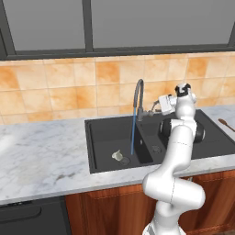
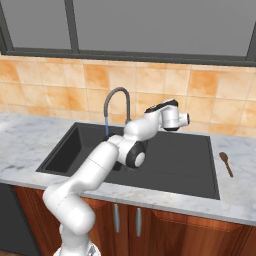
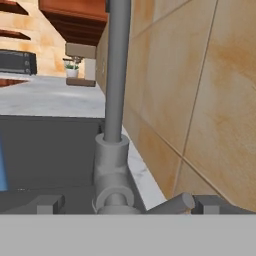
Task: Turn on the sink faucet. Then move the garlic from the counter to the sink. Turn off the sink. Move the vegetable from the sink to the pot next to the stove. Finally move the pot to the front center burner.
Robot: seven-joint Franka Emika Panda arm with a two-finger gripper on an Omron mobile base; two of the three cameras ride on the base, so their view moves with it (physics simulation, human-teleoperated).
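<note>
The dark grey sink faucet (image 1: 138,94) arches over the black sink (image 1: 103,133), and a blue stream of water (image 1: 133,133) falls from its spout into the wide bowl. The garlic (image 1: 117,155), a small cream bulb, lies on the basin floor beside the drain, just left of the stream. My gripper (image 1: 154,107) is level with the faucet's base, on its right. In the hand view the gripper (image 3: 131,205) is open, with the faucet base (image 3: 112,165) and the small lever handle (image 3: 172,202) between its dark fingertips (image 3: 47,204). The faucet (image 2: 117,105) also shows in the right base view.
A wooden spoon (image 2: 226,163) lies on the white marble counter (image 1: 41,156) to the right of the sink. The orange tiled wall (image 3: 200,90) stands close behind the faucet. A small potted plant (image 3: 72,70) sits far down the counter.
</note>
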